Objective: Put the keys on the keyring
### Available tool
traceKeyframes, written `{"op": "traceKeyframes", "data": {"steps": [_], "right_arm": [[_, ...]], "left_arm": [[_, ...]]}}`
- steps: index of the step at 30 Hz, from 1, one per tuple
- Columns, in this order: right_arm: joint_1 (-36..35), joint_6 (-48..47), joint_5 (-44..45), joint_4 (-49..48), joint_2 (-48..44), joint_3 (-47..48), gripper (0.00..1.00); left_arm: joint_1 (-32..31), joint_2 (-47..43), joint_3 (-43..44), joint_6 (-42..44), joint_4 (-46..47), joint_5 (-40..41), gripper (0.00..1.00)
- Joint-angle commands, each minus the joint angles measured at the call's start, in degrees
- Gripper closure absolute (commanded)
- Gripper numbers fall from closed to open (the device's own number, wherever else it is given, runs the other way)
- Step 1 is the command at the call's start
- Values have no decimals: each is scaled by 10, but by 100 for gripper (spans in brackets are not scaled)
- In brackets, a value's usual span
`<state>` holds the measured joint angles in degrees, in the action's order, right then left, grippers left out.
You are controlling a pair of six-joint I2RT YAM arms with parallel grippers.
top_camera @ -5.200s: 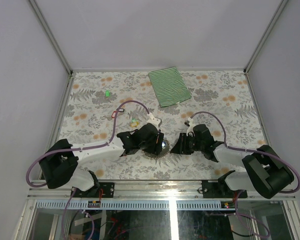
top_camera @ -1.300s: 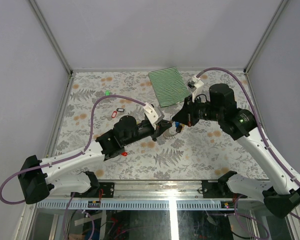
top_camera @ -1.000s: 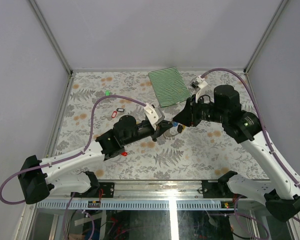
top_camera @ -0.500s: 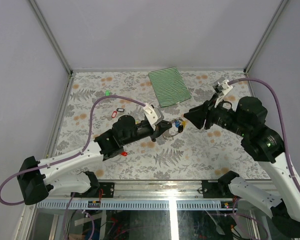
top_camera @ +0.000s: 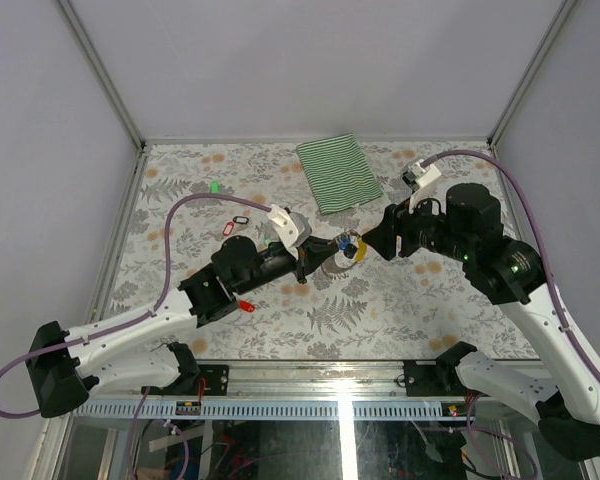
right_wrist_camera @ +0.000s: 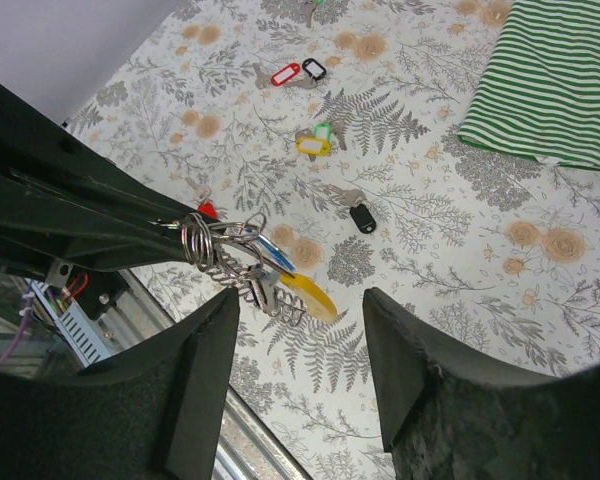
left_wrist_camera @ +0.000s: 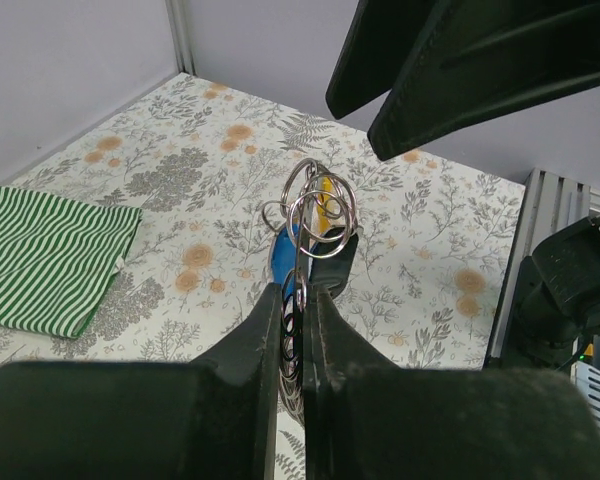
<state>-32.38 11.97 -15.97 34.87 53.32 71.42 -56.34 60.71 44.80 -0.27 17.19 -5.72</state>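
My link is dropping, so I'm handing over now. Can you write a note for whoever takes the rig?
Left end effector: shut on the keyring, raised off the table.
Right end effector: open, empty, close to the ring.
Done: blue-tagged key and yellow-tagged key hang on the ring.
Left to do: red-tagged key, black-tagged key and others lie loose on the table.

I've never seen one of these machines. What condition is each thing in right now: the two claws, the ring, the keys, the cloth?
left gripper: shut on the keyring, above the table.
right gripper: open, empty.
keyring: held, blue-tagged key and yellow-tagged key hanging from it.
red-tagged key, black-tagged key: loose on the table.
striped cloth: folded, lying flat.
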Motion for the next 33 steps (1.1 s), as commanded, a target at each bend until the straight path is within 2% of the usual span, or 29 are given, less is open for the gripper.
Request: {"op": "traceKeyframes", "data": {"steps": [1,7,33], "right_arm": [[-4,-27,-10,-5,9,32,39],[-3,-23,-26,-25,19,27,33],[-4,-2,-58,-71,56,17,32]], "left_arm": [[-4,-12,-13,-25,76,21,100],[-4,-19,-19,-31,79,28,100],[-4,-27,-23,-24,86,25,100]]}}
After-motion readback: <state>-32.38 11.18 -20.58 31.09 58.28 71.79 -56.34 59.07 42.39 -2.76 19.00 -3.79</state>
